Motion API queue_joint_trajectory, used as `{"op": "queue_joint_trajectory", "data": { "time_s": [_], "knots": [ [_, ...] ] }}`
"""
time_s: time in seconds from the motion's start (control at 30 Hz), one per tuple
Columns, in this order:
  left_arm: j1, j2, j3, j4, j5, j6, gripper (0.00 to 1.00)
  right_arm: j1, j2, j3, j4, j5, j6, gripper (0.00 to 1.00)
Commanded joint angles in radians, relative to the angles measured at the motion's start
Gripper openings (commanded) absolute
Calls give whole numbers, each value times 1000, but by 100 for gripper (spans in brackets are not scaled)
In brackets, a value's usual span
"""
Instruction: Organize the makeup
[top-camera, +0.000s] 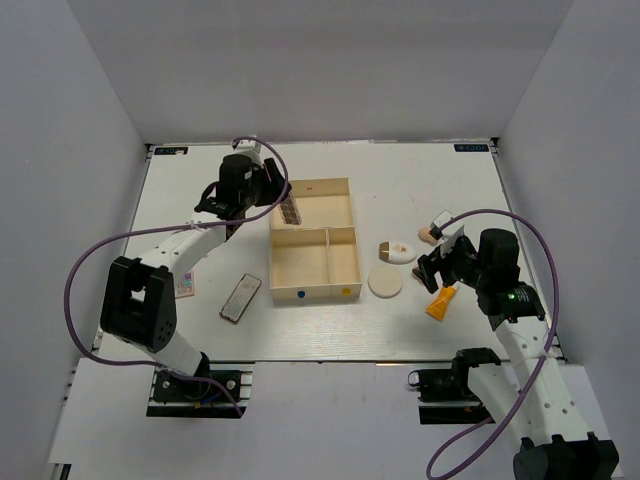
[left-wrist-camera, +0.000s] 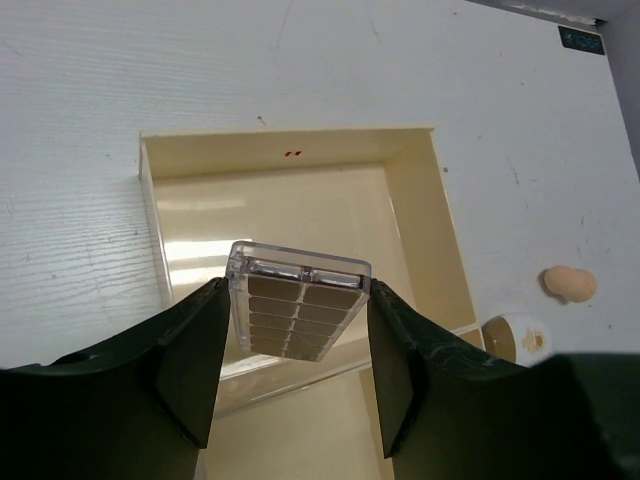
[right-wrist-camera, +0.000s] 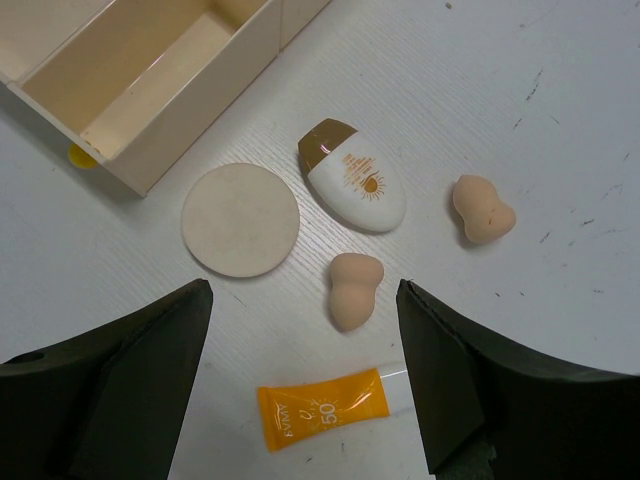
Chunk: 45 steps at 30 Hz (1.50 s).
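Over the large back compartment of the cream three-compartment tray (top-camera: 320, 183), a brownish palette (left-wrist-camera: 298, 305) is gripped by the left gripper (left-wrist-camera: 297, 292), whose fingers are set wide apart against its two long sides. Whether the far end of the palette touches the tray floor cannot be told from either view. Seen from above, this palette is placed close to the left wall of that compartment. On the white table (top-camera: 420, 180) to the left of the tray, a flat clear-cased palette (top-camera: 241, 298) is laid at a slant. Further left, a small multicoloured palette (top-camera: 185, 287) is partly covered by the left arm. To the right of the tray, the right gripper (right-wrist-camera: 302, 295) is held above the table with its jaws spread wide and nothing between them. Beneath it several things are spread out: a round cream puff (right-wrist-camera: 241, 220) just beside the tray's front corner, a white oval bottle (right-wrist-camera: 353, 188) with a brown cap next to the puff, a peach sponge (right-wrist-camera: 352, 290) near both, a second peach sponge (right-wrist-camera: 482, 209) apart to the right, and an orange tube (right-wrist-camera: 322, 420) laid flat nearest the wrist camera.
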Motion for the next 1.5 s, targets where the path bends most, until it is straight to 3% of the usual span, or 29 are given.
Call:
{"op": "queue_joint_trajectory", "data": {
  "time_s": [0.0,0.07,0.3,0.5,0.6,0.67,0.7,0.73,0.77,0.93,1.03,1.13,1.2,1.33,1.47],
  "knots": [
    [-12,-4,-9,21,-54,-8,57,6,-5,-8,22,0,7,80],
    [-12,-4,-15,21,-56,-8,68,6,-5,-8,22,0,7,80],
    [-30,-28,-7,-20,-88,7,92,8,-5,-8,22,2,5,80],
    [-30,-140,-46,-51,-99,41,92,8,-7,-6,19,2,2,81],
    [-21,-212,-84,-104,-112,94,87,9,-10,-8,19,2,1,81],
    [-11,-278,-98,-190,-116,134,74,11,-13,-6,19,2,-3,81],
    [-10,-295,-96,-224,-131,142,64,8,-13,-6,17,5,-1,81],
    [-10,-323,-95,-261,-132,150,45,11,-10,-6,17,3,-1,81],
    [-10,-335,-83,-345,-129,163,36,11,-8,-6,17,5,-1,81],
    [-23,-409,-159,-491,-198,176,21,9,-7,-6,19,6,-1,81],
    [-23,-495,-262,-447,-246,148,25,11,-8,-4,17,12,2,81],
    [-23,-516,-280,-456,-255,124,54,12,-18,-8,17,9,1,81],
    [-23,-544,-306,-450,-242,90,61,12,-22,-6,19,11,2,82],
    [-14,-536,-329,-511,-186,-72,68,14,-33,-3,12,-1,1,82],
    [-27,-456,-288,-658,-267,-190,71,17,-50,-4,9,-11,-1,82]
  ]
}}
